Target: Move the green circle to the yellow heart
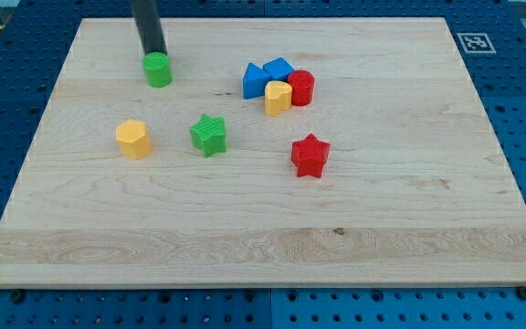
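The green circle (158, 69) sits near the board's upper left. My tip (156, 53) stands right behind it, at its top edge, touching or nearly touching it. The yellow heart (278, 97) lies to the view's right of the circle, in a tight cluster with a blue triangle (256, 81), a blue block (278, 68) and a red circle (301, 87). The heart is at the cluster's lower middle, against the red circle.
A yellow hexagon (133, 139) lies at the left, a green star (208, 135) beside it to the right, and a red star (310, 154) further right. The wooden board (263, 256) rests on a blue perforated table. A marker tag (474, 42) is at the top right corner.
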`<state>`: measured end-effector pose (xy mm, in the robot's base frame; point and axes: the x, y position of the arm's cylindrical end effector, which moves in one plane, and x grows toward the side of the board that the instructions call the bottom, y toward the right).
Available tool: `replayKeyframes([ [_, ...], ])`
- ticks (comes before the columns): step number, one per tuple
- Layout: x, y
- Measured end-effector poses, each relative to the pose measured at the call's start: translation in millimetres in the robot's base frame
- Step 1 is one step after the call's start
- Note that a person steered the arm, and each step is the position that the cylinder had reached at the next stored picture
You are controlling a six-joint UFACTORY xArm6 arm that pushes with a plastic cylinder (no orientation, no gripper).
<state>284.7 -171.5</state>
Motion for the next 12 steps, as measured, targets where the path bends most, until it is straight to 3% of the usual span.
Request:
replayKeyframes([
  [3, 51, 9],
  [7, 77, -5],
  [12, 86, 71],
])
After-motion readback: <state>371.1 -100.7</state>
